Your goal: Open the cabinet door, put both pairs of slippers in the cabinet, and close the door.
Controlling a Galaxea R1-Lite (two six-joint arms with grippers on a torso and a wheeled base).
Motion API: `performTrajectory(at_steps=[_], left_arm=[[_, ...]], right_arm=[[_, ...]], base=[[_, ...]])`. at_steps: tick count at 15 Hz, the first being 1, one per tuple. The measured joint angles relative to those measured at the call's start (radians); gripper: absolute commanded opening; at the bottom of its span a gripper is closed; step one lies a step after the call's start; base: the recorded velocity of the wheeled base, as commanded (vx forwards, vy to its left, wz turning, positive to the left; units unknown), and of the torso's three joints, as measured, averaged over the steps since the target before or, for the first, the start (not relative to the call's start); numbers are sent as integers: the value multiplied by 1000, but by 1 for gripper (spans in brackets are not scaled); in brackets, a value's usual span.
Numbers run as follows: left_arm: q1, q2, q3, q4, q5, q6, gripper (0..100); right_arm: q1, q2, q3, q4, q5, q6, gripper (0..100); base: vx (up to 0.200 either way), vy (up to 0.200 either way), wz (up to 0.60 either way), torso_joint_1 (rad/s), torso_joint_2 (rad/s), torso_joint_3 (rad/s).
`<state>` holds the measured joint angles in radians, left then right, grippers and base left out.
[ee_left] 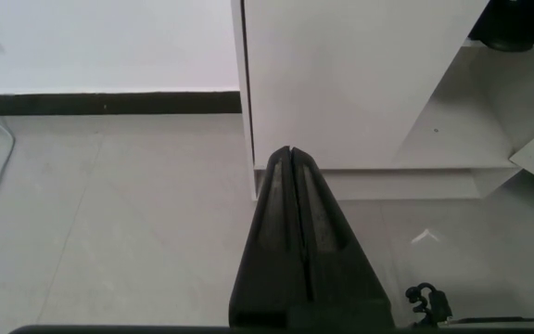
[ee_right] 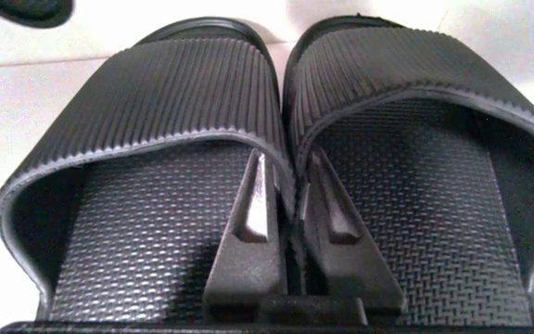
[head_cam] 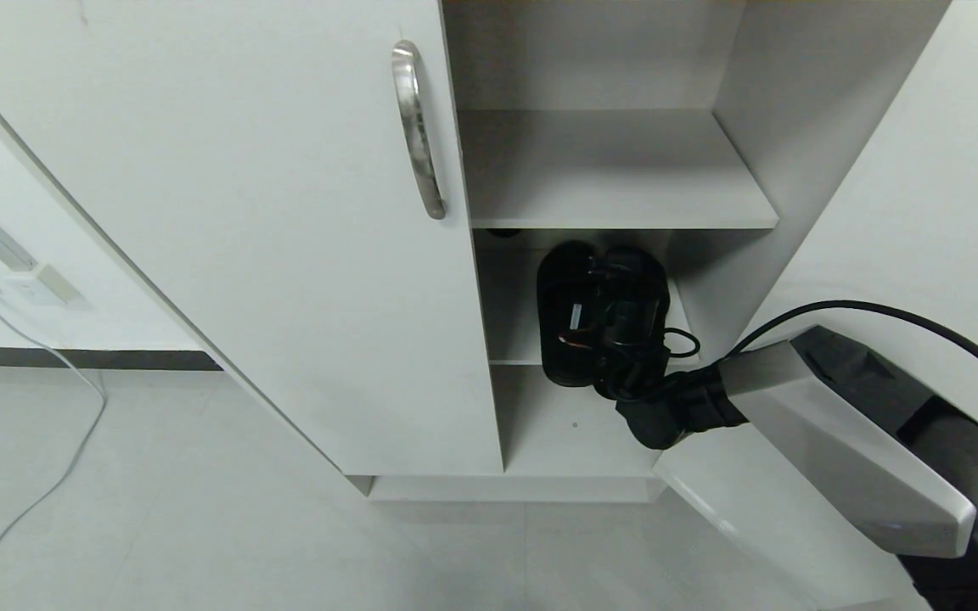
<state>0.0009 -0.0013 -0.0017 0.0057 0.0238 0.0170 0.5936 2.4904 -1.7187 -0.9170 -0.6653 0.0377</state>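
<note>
Inside the cabinet (head_cam: 786, 102), main risk: the right gripper (ee_right: 288, 162) had one finger tucked under each strap of the black slippers (ee_right: 174, 111), so I judged that pulling straight back before the jaws parted enough would drag the pair out again
Shelf-edge risk: the heels nearest the wrist seemed to hang over the front lip of the lower shelf (head_cam: 510, 335); let go there, the pair could tip into the compartment below
Grip risk: only the two inner strap edges were pinched, a thin hold, and one slipper could slide free if the wrist twisted
Door risk: the open door (head_cam: 905, 195) stood just beside the forearm, and a wide swing outward might knock it
Right gripper state: nearly closed, its fingers clamping the touching straps between them
Right arm pose: stretched forward and down, wrist pushed into the opening beside the closed door (head_cam: 285, 255), fingers pointing toward the back wall
Slippers' place: side by side, toes ahead of the fingertips, soles on or just above that shelf, I couldn't tell which
Second slipper (ee_right: 21, 7): a dark edge lay farther in than the fingertips, off to one side
Left gripper (ee_left: 291, 162): fingers pressed fully together with nothing between them
Left arm pose: held low outside the cabinet, over the floor (ee_left: 109, 213), aimed at the base plinth (ee_left: 378, 181)
</note>
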Motion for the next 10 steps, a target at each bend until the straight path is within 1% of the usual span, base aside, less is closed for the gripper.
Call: performTrajectory(at_steps=[3,4,8,10], left_arm=[[0,0,0,0,1,0,0],[0,0,0,0,2,0,0],[0,0,0,0,2,0,0],[0,0,0,0,2,0,0]], right_arm=[[-2,3,0,7,0,0,0],[-2,4,0,7,0,1,100],[-2,4,8,7,-4,1,100],[1,-4,42,4,-6,1,100]], base=[[0,0,0,0,0,0],[0,0,0,0,0,0],[0,0,0,0,0,0],[0,0,0,0,0,0]])
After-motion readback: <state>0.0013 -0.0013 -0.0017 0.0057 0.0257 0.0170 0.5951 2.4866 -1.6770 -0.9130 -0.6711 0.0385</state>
